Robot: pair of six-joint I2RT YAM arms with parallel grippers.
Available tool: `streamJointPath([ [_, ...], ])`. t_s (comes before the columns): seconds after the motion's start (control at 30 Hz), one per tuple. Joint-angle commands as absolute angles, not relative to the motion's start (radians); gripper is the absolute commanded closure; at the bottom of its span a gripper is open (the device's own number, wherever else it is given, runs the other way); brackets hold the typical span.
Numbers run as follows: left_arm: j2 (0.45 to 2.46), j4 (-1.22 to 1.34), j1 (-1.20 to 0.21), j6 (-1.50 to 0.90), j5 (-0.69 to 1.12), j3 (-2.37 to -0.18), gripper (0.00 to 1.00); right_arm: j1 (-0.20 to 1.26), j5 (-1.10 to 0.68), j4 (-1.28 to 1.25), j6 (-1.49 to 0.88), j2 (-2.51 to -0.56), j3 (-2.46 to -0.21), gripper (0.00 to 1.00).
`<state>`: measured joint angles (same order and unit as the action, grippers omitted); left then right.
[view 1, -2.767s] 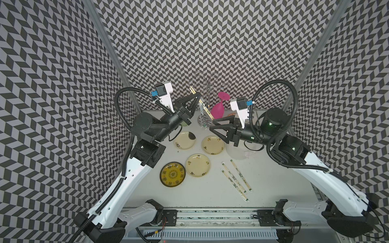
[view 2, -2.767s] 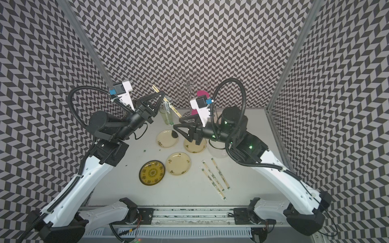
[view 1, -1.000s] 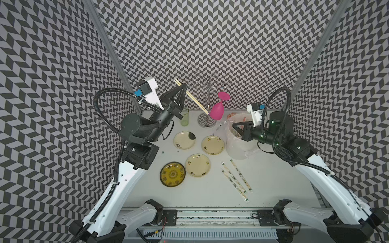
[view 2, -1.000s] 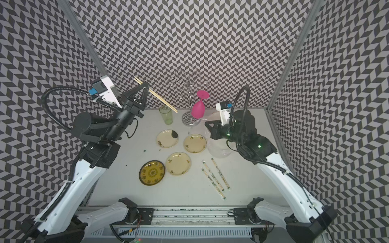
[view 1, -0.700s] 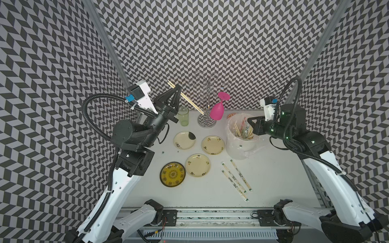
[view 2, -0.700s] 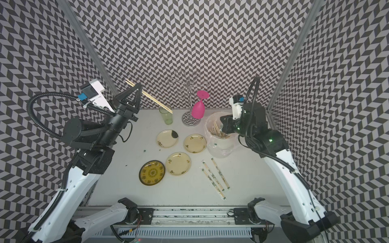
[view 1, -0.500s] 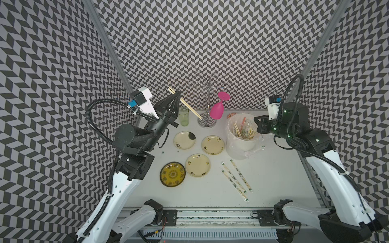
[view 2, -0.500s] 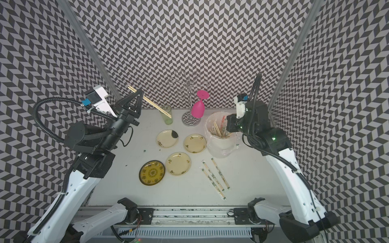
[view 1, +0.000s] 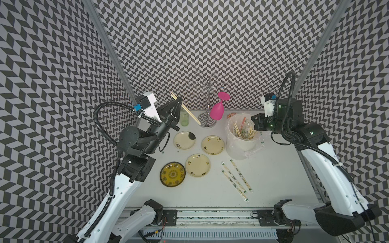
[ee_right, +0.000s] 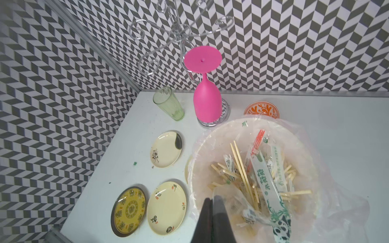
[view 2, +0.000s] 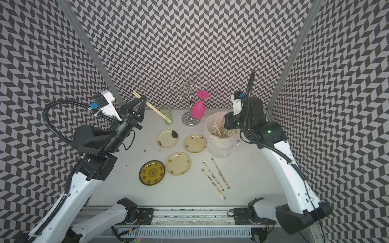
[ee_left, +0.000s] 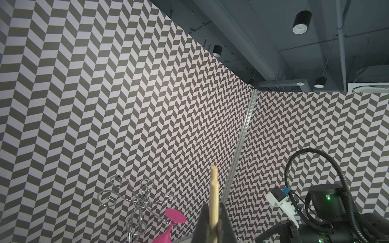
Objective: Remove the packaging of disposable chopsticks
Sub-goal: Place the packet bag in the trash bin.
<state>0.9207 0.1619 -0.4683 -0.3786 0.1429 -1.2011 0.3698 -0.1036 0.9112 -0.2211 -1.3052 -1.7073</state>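
Status check. Left gripper [view 1: 179, 101]: jaws closed on the bare chopsticks [view 1: 190, 114], a pale pair with no sleeve on it, gripped close to one end and held tilted in the air over the back left corner of the table [view 1: 273, 168]. The left wrist view confirms wood pinched between the jaws [ee_left: 214, 195] and shows no film on it. The low end of the pair points toward the green glass [view 1: 184, 120]; contact cannot be told. Right gripper [ee_right: 211, 202]: jaws pressed together, poised over the open white bucket [view 1: 242, 146] at the back right of the table. Clear crinkled film sits just in front of the tips, but whether any of it is pinched cannot be told. The bucket holds loose sticks and printed wrappers [ee_right: 271, 185]; which of them, if any, is the sleeve from the held pair cannot be picked out. Three wrapped pairs [view 1: 241, 176] lie side by side on the table in front of the bucket, toward the front edge and right of the middle, with panda marks and green ends visible and sleeves intact. Four small plates [view 1: 212, 145] occupy the middle of the table, apart from the wrapped pairs. Judgement: one pair is stripped, its sleeve probably at or in the bucket. The bare pair is not yet set down, and three sleeves are left to remove, so the task looks roughly a quarter done.
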Motion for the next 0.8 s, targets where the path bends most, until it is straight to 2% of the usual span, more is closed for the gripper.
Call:
streamJointPath([
  [0.0, 0.886, 0.154, -0.461, -0.363, 0.122, -1.195, 1.00, 0.369, -0.101, 0.881, -0.214, -1.330, -1.840, 1.00],
  [0.13, 0.865, 0.139, -0.461, -0.345, 0.106, -1.189, 1.00, 0.368, -0.051, 0.917, -0.183, -1.371, -1.942, 1.00],
  [0.27, 0.853, 0.130, -0.461, -0.327, 0.091, -1.190, 1.00, 0.369, -0.040, 0.922, -0.168, -1.385, -1.936, 1.00],
  [0.53, 0.859, 0.137, -0.460, -0.339, 0.101, -1.184, 1.00, 0.368, -0.062, 0.687, -0.166, -1.319, -1.534, 1.00],
  [0.77, 0.861, 0.127, -0.460, -0.334, 0.103, -1.189, 1.00, 0.368, -0.132, 0.640, -0.168, -1.344, -1.406, 1.00],
])
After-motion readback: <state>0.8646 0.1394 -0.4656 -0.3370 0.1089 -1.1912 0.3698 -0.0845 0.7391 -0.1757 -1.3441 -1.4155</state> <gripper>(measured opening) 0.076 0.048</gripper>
